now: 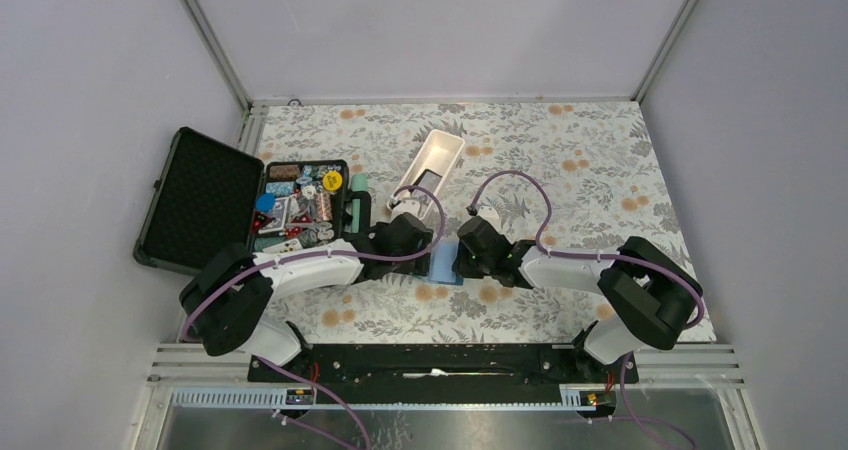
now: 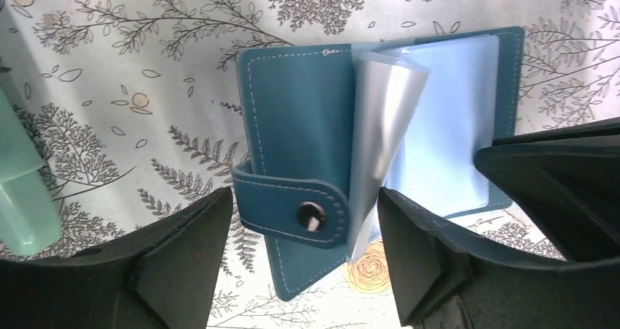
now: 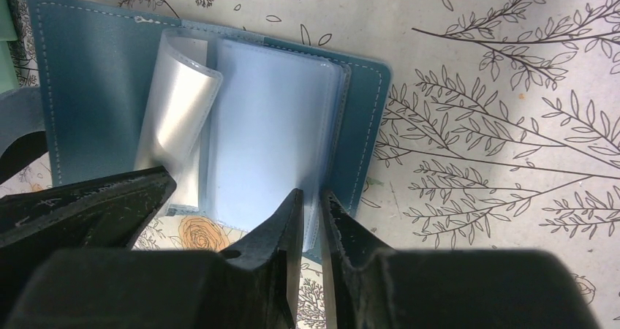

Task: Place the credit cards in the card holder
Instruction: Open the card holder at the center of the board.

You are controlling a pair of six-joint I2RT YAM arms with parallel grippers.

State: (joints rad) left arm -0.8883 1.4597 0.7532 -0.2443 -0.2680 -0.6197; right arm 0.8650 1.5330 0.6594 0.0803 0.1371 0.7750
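1. Card holder [image 2: 292,124] lies opened flat on the worktop [image 1: 600,170], near the front middle, between the two hands. One clear sleeve [image 2: 387,139] stands curled up from the spine.
2. Right hand [image 3: 311,197] is almost pressed together and pinches the near edge of the pale blue inner pages. Left hand [image 2: 303,201] is spread wide above the snap tab [image 2: 311,216] and grips nothing.
3. Step in hand, as judged: exposing and steadying a pocket. No card is loaded yet.
4. The next move calls for the free left hand to close on the raised clear sleeve while the right lets go of the pages. A dark flat piece [image 1: 429,178] in the white tray [image 1: 447,145] may be a credit card, but it is too small to confirm. The golden one is not seen.
5. Surface: a floral-print covering. An open black case [image 1: 195,195] of trinkets [image 1: 300,205] sits at the left. The room has plain pale walls [image 1: 430,30] with metal framing.
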